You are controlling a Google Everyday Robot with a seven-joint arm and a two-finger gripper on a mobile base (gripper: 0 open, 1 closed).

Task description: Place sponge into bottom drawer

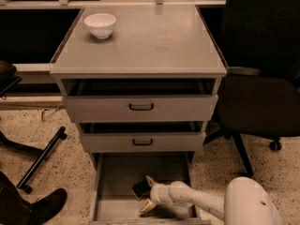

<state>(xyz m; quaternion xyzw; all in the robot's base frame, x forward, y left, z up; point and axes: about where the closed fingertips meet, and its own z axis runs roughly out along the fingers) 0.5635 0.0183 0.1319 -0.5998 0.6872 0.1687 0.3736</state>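
I see my gripper (148,194) low centre inside the bottom drawer (117,172), jaws spread wide; the sponge (139,190) at its fingertips is a dark shape, edges unclear.

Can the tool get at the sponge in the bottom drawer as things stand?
Probably yes. The tool is down inside the pulled-out bottom drawer, open, with the sponge lying on the drawer floor right at its fingers. Nothing shows between them.

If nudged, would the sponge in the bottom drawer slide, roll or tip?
Probably slides, not rolls: the sponge seems flat on the plain floor of the bottom drawer. Likely light, squashy: small beside the open gripper in that drawer.
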